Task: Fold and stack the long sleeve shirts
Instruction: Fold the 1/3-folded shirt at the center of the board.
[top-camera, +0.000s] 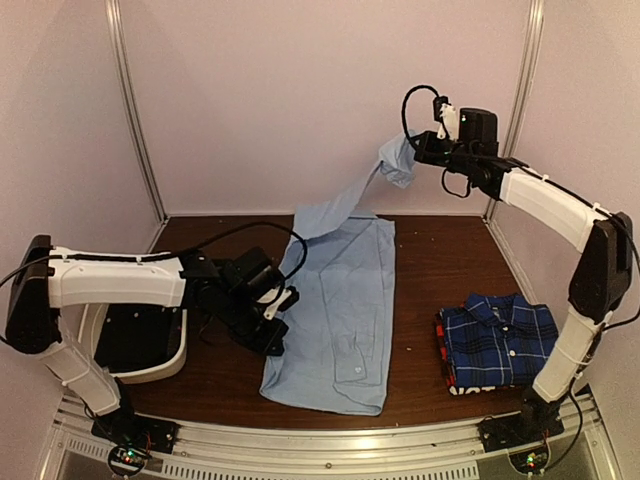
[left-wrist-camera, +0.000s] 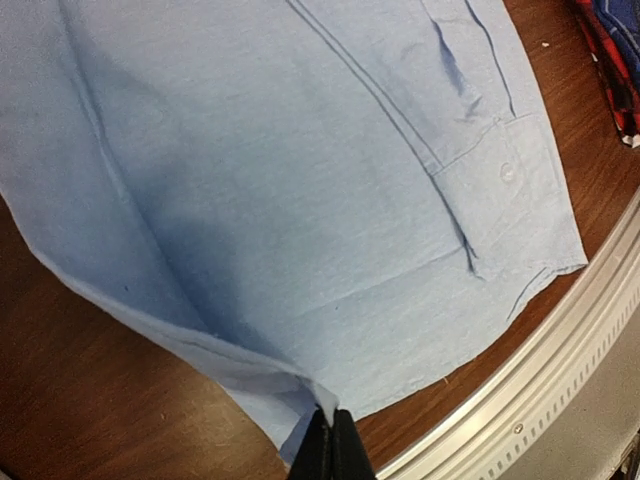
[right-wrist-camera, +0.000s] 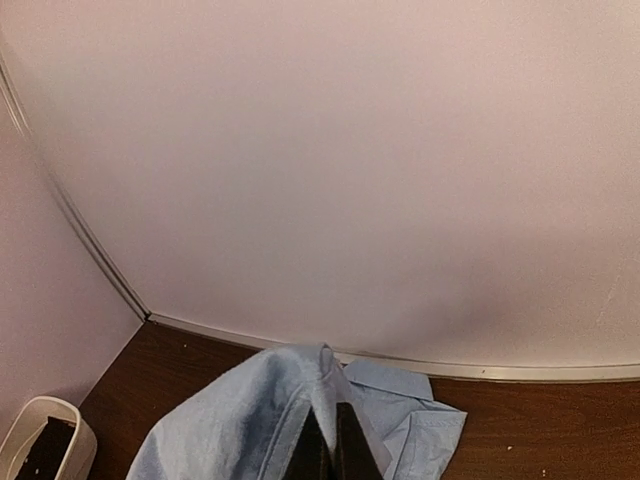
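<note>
Left wrist cam: left gripper (left-wrist-camera: 331, 445) clamped on the light blue shirt (left-wrist-camera: 300, 180) at its edge; cloth fans out toward 12 o'clock over the table (left-wrist-camera: 90, 400). Right wrist cam: right gripper (right-wrist-camera: 328, 440) pinched on the sleeve (right-wrist-camera: 230, 420), held up off table. Top cam: plaid shirt (top-camera: 500, 340) folded at 4 o'clock from blue one, atop red/black shirt (top-camera: 443, 352).

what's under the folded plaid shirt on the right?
A red-and-black cloth peeks out along the left edge of the blue plaid shirt, beneath it. The rest is covered, so whether it is folded can't be told.
</note>
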